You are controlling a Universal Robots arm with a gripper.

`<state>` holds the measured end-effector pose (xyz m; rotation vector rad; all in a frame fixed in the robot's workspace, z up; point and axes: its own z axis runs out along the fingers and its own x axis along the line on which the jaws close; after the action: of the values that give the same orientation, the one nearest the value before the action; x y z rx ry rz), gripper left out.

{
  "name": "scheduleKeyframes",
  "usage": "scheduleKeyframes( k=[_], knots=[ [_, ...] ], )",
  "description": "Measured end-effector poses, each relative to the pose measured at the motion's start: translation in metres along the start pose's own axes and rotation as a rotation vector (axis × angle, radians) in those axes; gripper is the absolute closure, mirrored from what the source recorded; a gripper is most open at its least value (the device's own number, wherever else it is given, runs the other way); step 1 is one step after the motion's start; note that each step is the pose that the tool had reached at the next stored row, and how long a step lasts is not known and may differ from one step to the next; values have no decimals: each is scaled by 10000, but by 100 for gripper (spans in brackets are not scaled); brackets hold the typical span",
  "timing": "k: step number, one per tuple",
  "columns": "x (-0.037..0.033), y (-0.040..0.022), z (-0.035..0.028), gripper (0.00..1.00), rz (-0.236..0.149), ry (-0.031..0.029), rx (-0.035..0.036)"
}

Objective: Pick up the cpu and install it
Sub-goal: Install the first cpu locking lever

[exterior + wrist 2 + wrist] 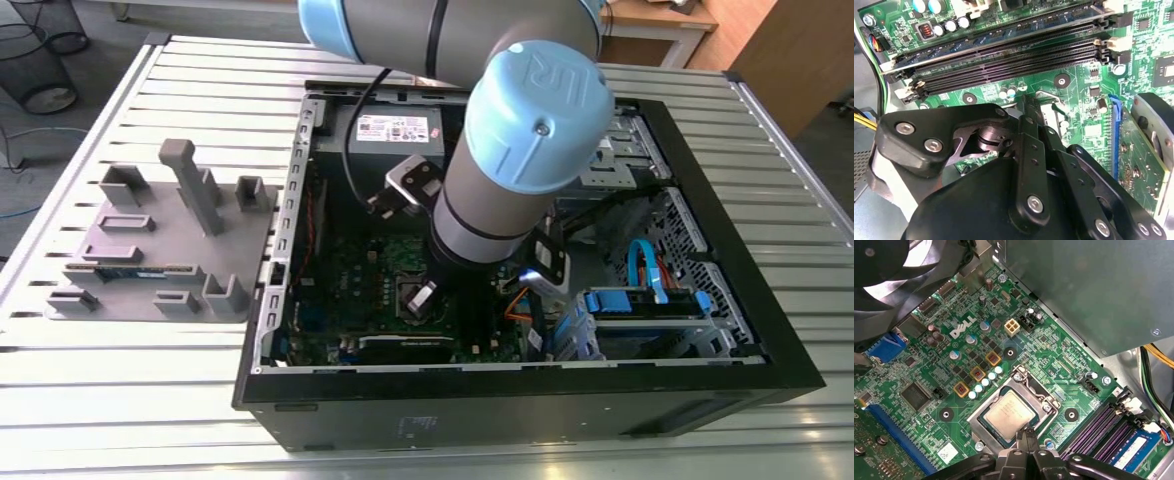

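grey moulded tray (147, 250): well away from the gripper (1026, 434), toward the exterior view's left. Its posts and pockets keep each part at a fixed spot for pick-up.
memory stick (127, 271): long and green, lying in a tray pocket, far from the tool.
computer case (467, 410): laid on its side with the panel off, so the board faces up and the arm (521, 150) can reach straight down into it.
green board (1064, 370): directly under the tool.
socket frame (989, 402): silver metal surrounding the chip, just below and ahead of the fingertips.
cpu (1010, 415): flat and square inside the frame, silver top up. It is not held; its near edge lies just under the fingertips.
gripper: fingers drawn together and pointing down at the socket's edge, with nothing between them. Whether the tips touch the chip or the frame cannot be made out.
memory slots (1104, 432): dark rows just beside the tool, one holding a blue stick.
task standing: the chip already sits in its socket.
surface: pale slatted metal table (200, 90), carrying the tray and the case.
room: wire bin (34, 60) on a grey floor beyond the table at the exterior view's left, and a wooden desk (667, 25) at its right.
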<state>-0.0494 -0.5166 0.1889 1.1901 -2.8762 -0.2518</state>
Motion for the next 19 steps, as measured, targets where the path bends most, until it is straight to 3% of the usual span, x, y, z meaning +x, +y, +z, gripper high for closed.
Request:
scheduleKeyframes(
  k=[19],
  knots=[
    [-28,-33,28,89,-3,-23,-21]
  ],
)
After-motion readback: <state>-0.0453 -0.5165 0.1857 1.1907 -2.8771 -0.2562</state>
